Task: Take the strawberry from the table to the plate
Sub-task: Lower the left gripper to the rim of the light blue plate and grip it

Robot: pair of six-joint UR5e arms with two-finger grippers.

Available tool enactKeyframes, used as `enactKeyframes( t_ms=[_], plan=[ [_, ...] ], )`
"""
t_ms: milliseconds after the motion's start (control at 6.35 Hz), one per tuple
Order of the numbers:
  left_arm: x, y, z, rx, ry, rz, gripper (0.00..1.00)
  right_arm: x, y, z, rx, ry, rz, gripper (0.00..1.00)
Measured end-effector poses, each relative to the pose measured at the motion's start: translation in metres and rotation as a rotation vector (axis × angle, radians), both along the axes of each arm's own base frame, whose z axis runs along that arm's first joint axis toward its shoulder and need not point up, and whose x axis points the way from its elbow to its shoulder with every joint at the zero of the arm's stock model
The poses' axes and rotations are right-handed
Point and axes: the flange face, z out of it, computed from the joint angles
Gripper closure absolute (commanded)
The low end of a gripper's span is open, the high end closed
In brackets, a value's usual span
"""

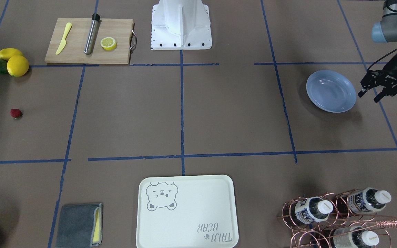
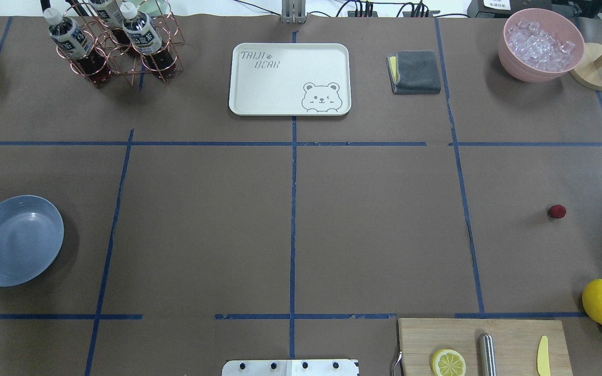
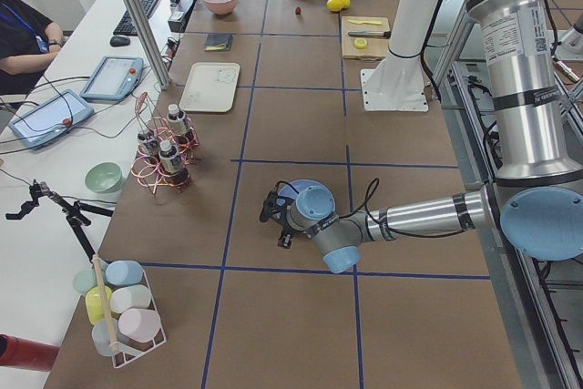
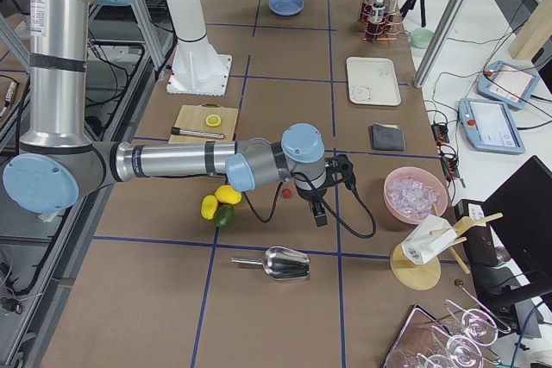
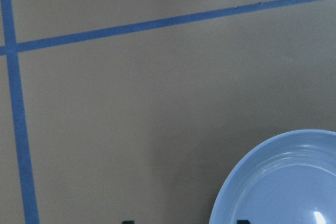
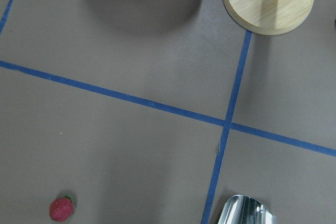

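Note:
The strawberry [image 1: 16,113] is a tiny dark-red berry lying alone on the brown table [image 1: 219,113], far on the robot's right [image 2: 557,211]. It also shows low left in the right wrist view [image 6: 61,209]. The light-blue plate [image 1: 331,91] sits empty on the robot's left side [image 2: 15,240]. My left gripper [image 1: 369,97] hovers just beside the plate's outer rim, open and holding nothing. The plate's edge [image 5: 283,182] fills the lower right of the left wrist view. My right gripper [image 4: 321,211] hangs close to the strawberry [image 4: 285,193]; it is open.
Two lemons and an avocado lie near the strawberry. A cutting board [image 1: 88,41] carries a lemon half, yellow knife and metal cylinder. The bear tray [image 1: 186,212], grey cloth [image 1: 79,224], bottle rack [image 1: 336,215], pink ice bowl [image 2: 540,44] and metal scoop [image 4: 280,262] are also about.

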Motion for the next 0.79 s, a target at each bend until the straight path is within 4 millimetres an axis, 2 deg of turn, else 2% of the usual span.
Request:
enactKeyframes(
  t_ms=[315,472,630,787],
  plan=[
    [0.017,0.009,0.007,0.002,0.001,0.047,0.48,0.0,0.002,0.003,-0.003,0.003,0.0,0.0],
    [0.021,0.012,0.01,-0.002,-0.002,0.057,0.67,0.0,0.002,0.003,-0.003,0.003,-0.001,0.0],
    [0.023,0.013,0.012,-0.005,-0.003,0.063,1.0,0.0,0.003,0.003,-0.002,0.004,-0.001,0.0],
    [0.024,0.013,0.011,-0.005,-0.003,0.066,1.0,0.0,0.003,0.003,-0.003,0.004,-0.001,0.0]
  ],
)
